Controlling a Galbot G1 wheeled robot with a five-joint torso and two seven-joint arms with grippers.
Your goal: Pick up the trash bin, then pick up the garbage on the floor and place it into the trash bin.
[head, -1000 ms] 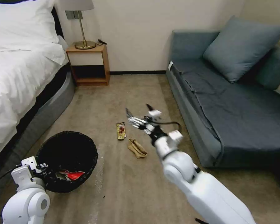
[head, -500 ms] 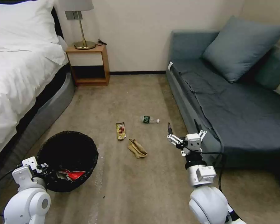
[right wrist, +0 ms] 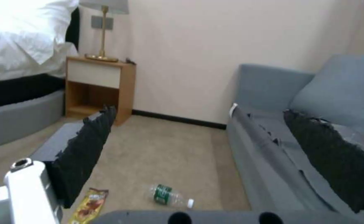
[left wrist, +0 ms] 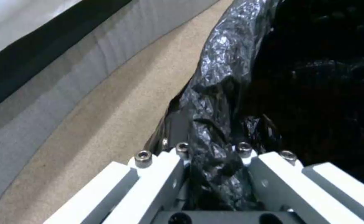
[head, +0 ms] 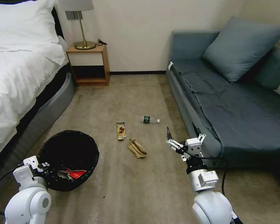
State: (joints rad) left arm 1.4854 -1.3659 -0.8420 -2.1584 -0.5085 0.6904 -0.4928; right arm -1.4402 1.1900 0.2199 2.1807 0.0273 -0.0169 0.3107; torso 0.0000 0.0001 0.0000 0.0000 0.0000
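Right end effector (head: pixel 177 141) hovers above the floor (head: pixel 137 189) just beside the sofa (head: pixel 227 102), fingers spread wide and holding nothing; the right wrist view shows its two dark pads (right wrist: pixel 86 152) far apart with carpet between them. Left end effector (head: pixel 42 168) sits low at the near left, clamped on the rim of the trash bin (head: pixel 68 158); the left wrist view shows crinkled black bag pinched between its white fingers (left wrist: pixel 157 174).

From largest to smallest: the bed (head: pixel 18 71) fills the left side, the sofa the right, and the nightstand (head: pixel 88 63) stands against the far wall. The trash bin, near the bed's base, has a red packet (head: pixel 75 173) already inside. Three bits of litter lie on the open carpet: crumpled tan paper (head: pixel 137 148), a brown-yellow wrapper (head: pixel 121 130) just beyond it, and a small bottle (head: pixel 150 119) farthest from the robot.

What matters for the coming reach is this: all three pieces lie ahead and to the left of the free right end effector, between it and the bin, and the right arm is the only one free. The bottle lies on its side, long axis running across the view, white cap toward the sofa; I judge a grip would best close across its narrow width. The wrapper runs lengthwise away from the robot.
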